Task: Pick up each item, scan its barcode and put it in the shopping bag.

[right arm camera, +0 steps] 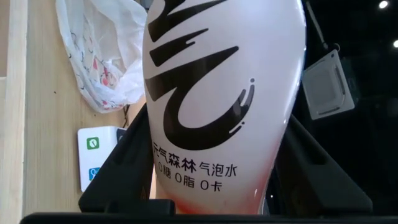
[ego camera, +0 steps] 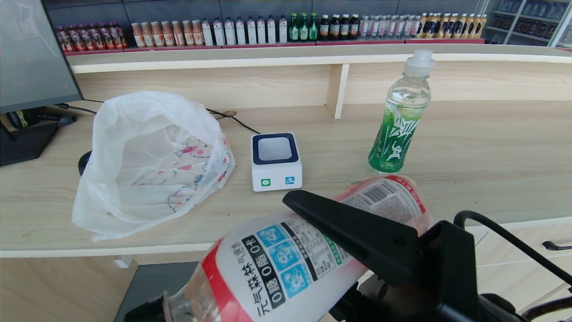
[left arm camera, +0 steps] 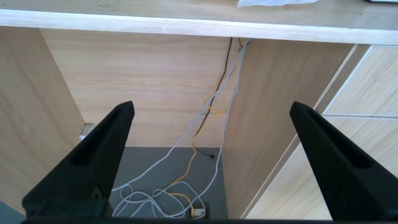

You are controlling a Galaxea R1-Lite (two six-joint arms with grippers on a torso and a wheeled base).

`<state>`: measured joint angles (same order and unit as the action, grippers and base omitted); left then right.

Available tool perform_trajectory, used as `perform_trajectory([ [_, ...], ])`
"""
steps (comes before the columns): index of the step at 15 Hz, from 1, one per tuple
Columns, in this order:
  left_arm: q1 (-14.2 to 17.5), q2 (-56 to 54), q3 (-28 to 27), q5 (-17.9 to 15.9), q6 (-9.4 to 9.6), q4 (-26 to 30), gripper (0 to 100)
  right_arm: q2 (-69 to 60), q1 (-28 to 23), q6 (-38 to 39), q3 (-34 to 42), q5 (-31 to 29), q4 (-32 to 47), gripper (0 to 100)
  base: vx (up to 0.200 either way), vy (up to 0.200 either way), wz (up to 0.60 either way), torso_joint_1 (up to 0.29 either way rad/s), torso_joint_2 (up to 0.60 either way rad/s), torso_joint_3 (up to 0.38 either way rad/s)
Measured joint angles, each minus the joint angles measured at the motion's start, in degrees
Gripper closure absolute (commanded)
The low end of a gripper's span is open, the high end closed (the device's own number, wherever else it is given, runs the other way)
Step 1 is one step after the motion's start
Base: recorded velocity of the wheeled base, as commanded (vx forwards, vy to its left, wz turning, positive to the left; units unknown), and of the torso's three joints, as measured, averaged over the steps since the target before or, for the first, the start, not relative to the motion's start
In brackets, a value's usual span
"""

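My right gripper is shut on a white-and-red labelled bottle, held on its side in front of the counter's near edge, barcode facing up. The same bottle sits between the black fingers in the right wrist view. The white scanner box stands on the counter just beyond it. Left of the scanner, a white plastic shopping bag lies open. A green-labelled bottle stands upright right of the scanner. My left gripper hangs open below the counter edge, with nothing between its fingers.
A dark monitor on its stand occupies the counter's far left, with a cable running behind the bag. A raised wooden shelf backs the counter. Loose wires hang under the counter.
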<state>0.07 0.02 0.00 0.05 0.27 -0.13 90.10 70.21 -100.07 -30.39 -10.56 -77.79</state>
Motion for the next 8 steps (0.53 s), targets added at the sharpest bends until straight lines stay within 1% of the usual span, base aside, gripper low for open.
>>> perform_trajectory([
  [8, 0.0, 0.0, 0.0, 0.0, -0.02, 0.0, 0, -0.1, 0.0, -0.2, -0.1, 0.3, 0.0, 100, 0.000, 0.000, 0.00, 0.000, 0.00, 0.000],
])
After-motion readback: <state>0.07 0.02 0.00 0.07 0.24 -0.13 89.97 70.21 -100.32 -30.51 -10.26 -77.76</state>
